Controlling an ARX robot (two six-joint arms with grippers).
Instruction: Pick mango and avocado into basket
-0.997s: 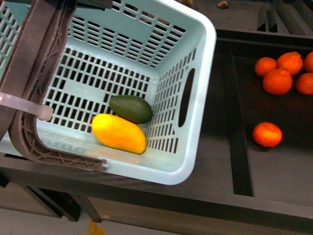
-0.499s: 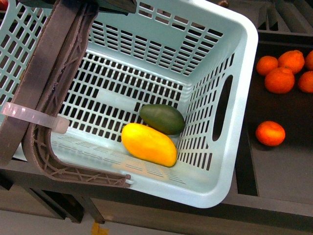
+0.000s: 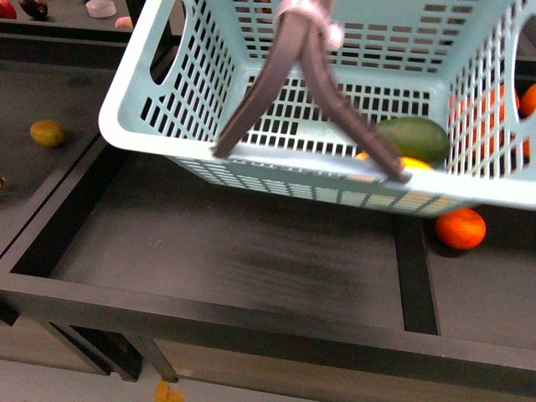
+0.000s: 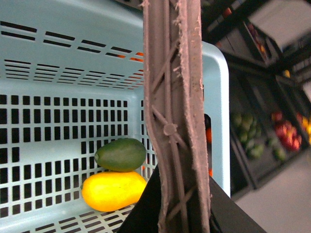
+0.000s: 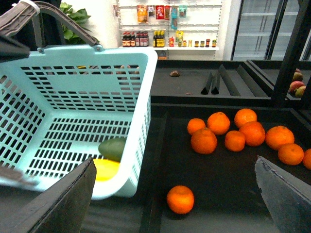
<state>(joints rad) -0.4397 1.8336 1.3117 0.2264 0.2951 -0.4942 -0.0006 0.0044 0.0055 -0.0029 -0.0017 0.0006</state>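
closest to the left claw (image 4: 170,213), clamped between its dark fingers, the brown handles (image 4: 175,121) of the basket (image 4: 216,116), running straight up from the grip. just past that grip, down inside, the mango (image 4: 112,191) lying on the slotted floor, with the avocado (image 4: 120,154) resting against it on the far side, both close to the end wall. in the front view, neither claw visible, the basket blurred and seemingly lifted above the dark shelf (image 3: 226,251), handles (image 3: 310,92) meeting at a white tie near the top edge, avocado (image 3: 412,138) and a sliver of mango (image 3: 410,163) behind the near wall. right claw (image 5: 170,204) spread wide, holding nothing, only the two dark finger tips showing; between them and a little ahead, a lone orange (image 5: 180,199); off toward one finger, the basket (image 5: 141,121) with avocado (image 5: 112,148) and mango (image 5: 104,170) inside; farther ahead, a cluster of oranges (image 5: 233,131); beyond that, store shelves (image 5: 170,29) with bottles.
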